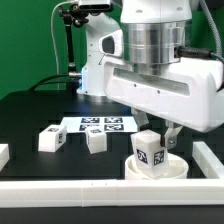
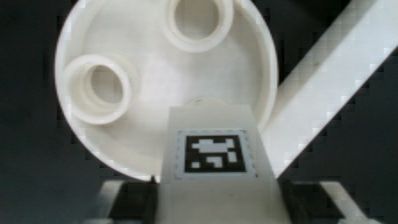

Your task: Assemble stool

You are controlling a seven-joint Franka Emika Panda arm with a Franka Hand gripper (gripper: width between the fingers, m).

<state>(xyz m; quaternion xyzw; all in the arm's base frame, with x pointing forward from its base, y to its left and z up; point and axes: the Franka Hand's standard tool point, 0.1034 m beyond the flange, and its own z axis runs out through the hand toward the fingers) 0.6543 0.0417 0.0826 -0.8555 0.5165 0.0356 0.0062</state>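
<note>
Gripper [image 2: 215, 196] is clamped on one leg [image 1: 150, 152], a finger on each side of the block, tag [image 2: 215, 152] facing the wrist camera. The leg is over the seat [image 1: 158, 172], lower right of centre in the exterior view, close to the front rail [image 1: 100, 187]. Can't tell whether the leg's foot touches the seat or hangs just above it. One spare leg [image 1: 52, 139] and a second spare leg [image 1: 95, 141] lie loose on the table [image 1: 30, 110], left of the seat and just in front of the marker board [image 1: 100, 125].

Risks:
- The wrist view shows two open sockets [image 2: 201, 20], and neither is under the held leg. A third may be hidden beneath it, can't tell. If it's off-centre, pressing down lands on the flat face, not in a hole.
- I see nothing pinning the seat. A side load would likely skid it across the table or shove it against the rail.
- If the leg goes in tilted, I'd expect it to bind at the socket collar.
- Slick flat faces and a narrow grip mean the leg could twist or slip between the fingers under load.

Materials: everything is hard white plastic with a smooth, slight sheen. The seat is a low round dish with a raised rim, and its sockets are round with raised collars. The legs are short, square-section and flat-faced, each with a black-and-white square tag. The table is matte black.
</note>
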